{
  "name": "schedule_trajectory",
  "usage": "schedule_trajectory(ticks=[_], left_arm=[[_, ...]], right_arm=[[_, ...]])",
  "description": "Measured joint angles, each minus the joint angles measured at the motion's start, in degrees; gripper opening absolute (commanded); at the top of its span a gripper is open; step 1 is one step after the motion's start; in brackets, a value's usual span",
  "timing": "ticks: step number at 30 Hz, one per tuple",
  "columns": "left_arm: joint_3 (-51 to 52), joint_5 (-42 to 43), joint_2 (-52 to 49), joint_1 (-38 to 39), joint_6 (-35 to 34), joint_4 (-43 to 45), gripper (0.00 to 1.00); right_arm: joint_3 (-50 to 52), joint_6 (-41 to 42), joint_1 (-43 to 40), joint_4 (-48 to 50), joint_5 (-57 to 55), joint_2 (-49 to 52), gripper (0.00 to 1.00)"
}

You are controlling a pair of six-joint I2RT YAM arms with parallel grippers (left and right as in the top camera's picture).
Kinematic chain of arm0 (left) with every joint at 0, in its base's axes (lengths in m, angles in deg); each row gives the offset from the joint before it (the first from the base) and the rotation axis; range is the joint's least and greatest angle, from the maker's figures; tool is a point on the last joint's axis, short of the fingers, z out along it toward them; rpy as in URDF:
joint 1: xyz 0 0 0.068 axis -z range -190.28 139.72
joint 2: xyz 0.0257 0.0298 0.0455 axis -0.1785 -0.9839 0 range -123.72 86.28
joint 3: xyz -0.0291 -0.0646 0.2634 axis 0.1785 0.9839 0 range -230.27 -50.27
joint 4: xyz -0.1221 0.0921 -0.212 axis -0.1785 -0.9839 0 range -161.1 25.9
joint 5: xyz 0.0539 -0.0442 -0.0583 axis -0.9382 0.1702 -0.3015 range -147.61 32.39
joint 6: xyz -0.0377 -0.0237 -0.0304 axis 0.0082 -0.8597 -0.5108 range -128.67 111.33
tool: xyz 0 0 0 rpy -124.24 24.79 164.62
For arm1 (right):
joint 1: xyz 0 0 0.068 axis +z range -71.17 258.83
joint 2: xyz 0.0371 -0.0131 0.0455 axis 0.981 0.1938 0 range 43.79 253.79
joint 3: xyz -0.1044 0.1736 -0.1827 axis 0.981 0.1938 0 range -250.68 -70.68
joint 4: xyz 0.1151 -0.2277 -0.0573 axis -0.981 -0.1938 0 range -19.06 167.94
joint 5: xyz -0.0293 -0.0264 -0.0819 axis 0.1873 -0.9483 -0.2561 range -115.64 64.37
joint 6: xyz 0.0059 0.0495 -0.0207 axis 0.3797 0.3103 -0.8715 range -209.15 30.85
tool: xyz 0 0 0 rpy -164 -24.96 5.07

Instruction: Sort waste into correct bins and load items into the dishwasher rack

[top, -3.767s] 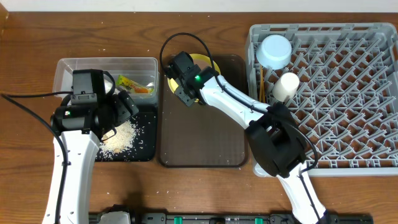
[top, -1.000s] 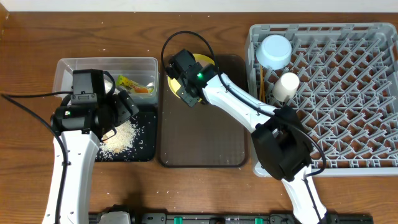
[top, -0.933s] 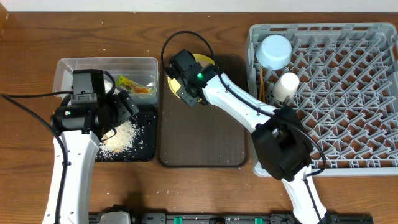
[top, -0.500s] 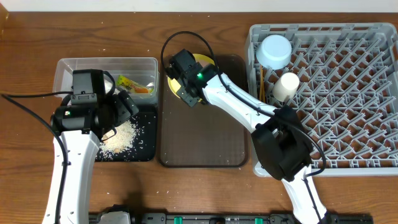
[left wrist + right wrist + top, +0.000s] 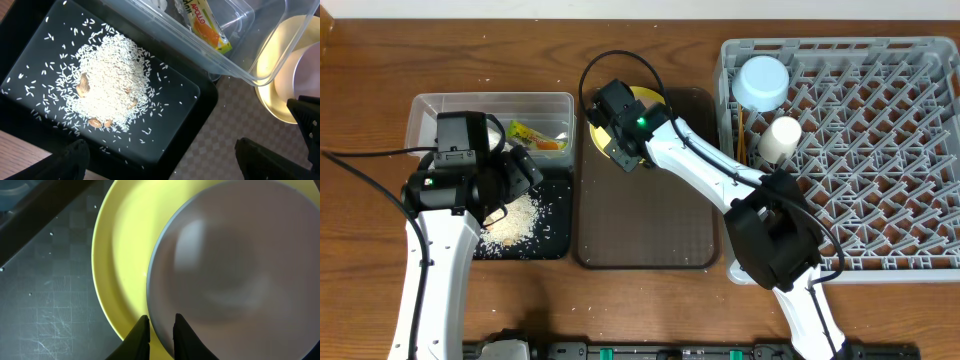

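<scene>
My right gripper [image 5: 161, 330] is shut on the near rim of the pale pink-white bowl [image 5: 235, 260], one finger inside and one outside. The bowl rests on the yellow plate [image 5: 125, 245], which lies at the far end of the brown tray [image 5: 645, 220]. From overhead the right gripper [image 5: 612, 128] hides the bowl. My left gripper [image 5: 172, 160] hangs open and empty over the black tray [image 5: 185, 95], which holds a heap of rice scraps [image 5: 107, 85]. The snack wrapper [image 5: 205, 25] lies in the clear tub [image 5: 425, 110].
The grey dishwasher rack [image 5: 880, 150] fills the right side. In its far left corner stand a light-blue bowl [image 5: 761, 82] and a white cup [image 5: 780, 138], with chopsticks [image 5: 746, 135] beside them. The near half of the brown tray is bare.
</scene>
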Motion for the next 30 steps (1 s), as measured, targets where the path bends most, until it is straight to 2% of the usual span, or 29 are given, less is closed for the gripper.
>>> schedule_trajectory(ticks=[30], left_arm=[[0.0,0.0,0.0,0.0,0.0,0.0,0.96]], right_arm=[[0.6,-0.3,-0.7,0.4,0.0,0.0,0.18]])
